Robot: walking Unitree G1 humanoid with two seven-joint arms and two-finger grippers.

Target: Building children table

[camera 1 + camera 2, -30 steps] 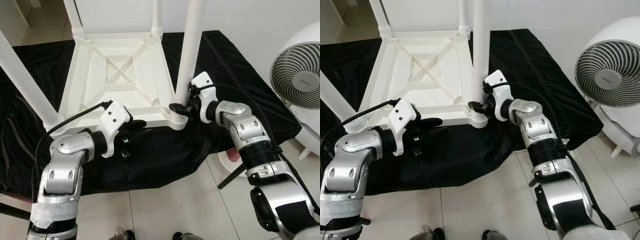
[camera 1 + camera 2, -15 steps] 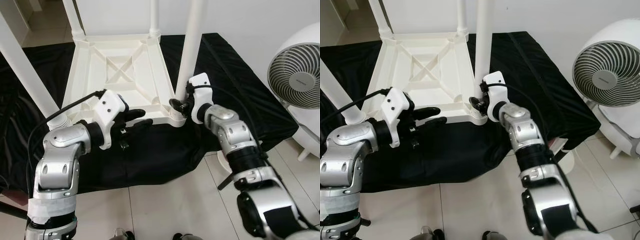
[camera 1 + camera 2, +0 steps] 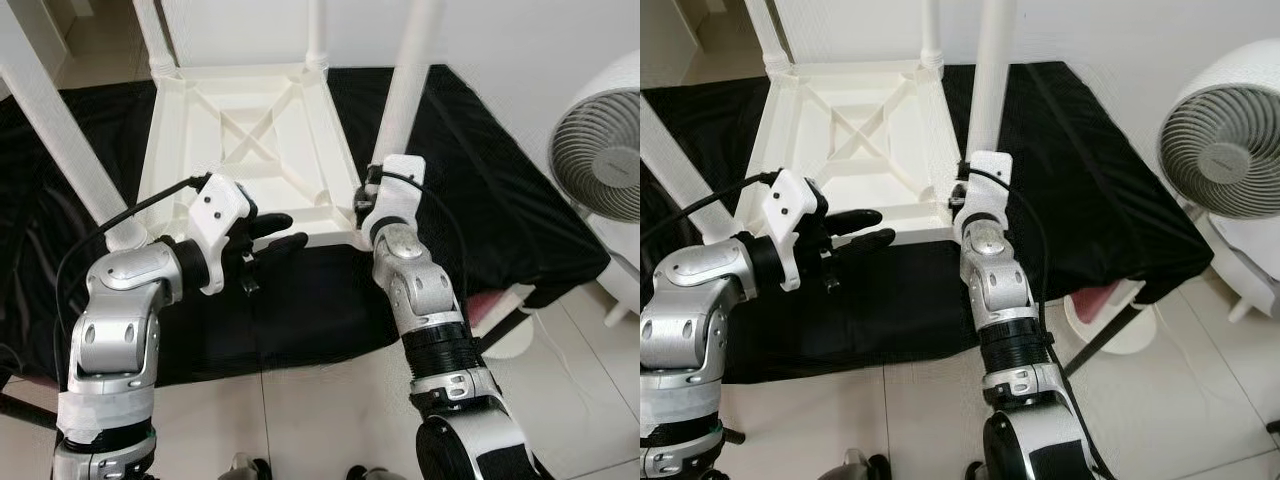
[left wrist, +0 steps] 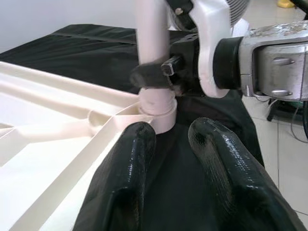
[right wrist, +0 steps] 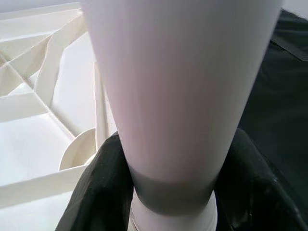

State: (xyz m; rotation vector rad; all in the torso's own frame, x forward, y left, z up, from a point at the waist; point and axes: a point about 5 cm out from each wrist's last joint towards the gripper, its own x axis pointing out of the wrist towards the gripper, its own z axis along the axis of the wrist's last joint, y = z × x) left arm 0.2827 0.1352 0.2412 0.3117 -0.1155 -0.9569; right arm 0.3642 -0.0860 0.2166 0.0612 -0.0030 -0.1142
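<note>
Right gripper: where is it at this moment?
The right gripper is clamped around the base of the near-right table leg, at the corner socket of the upturned white table, right of the left gripper.

No legible text, label, brand, number or sign anywhere; small mark on hub of white fan too blurred to read.
</note>
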